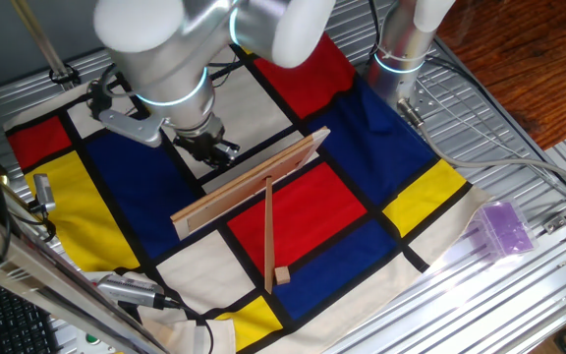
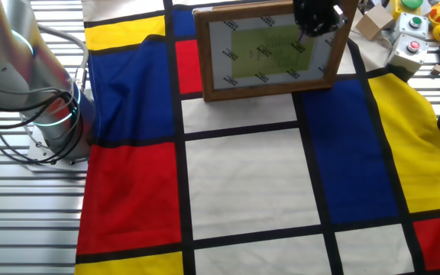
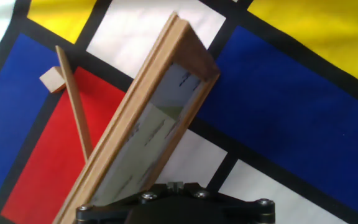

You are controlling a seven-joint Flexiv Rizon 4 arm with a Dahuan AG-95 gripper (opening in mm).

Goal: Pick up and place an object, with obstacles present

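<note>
The block (image 1: pixel 282 275) is seen lying on the colour-block cloth (image 1: pixel 401 157) at the near end of the slat (image 1: pixel 267 231), touching or just beside its tip, where a red panel meets a blue one; in the hand view the block (image 3: pixel 52 79) is found at the upper left, again just beside the slat's (image 3: pixel 76 112) end. The slat is sloped up over the red panel and is met at its far end by the plank (image 1: pixel 249 182), which is stood on its long edge, so that a T is formed. In the other fixed view the plank (image 2: pixel 270 50) is shown from its broad face as a wood-framed panel with a pale printed sheet inside. The gripper (image 1: pixel 209 146) is held on the side of the plank away from the block, well apart from the block, and is seen in the other fixed view at the plank's upper right corner (image 2: pixel 315 17). The jaws are shut, and nothing is seen to be held. A purple box (image 1: pixel 502 228) is left on the metal table (image 1: pixel 519 305), off the cloth, well apart from everything else.
</note>
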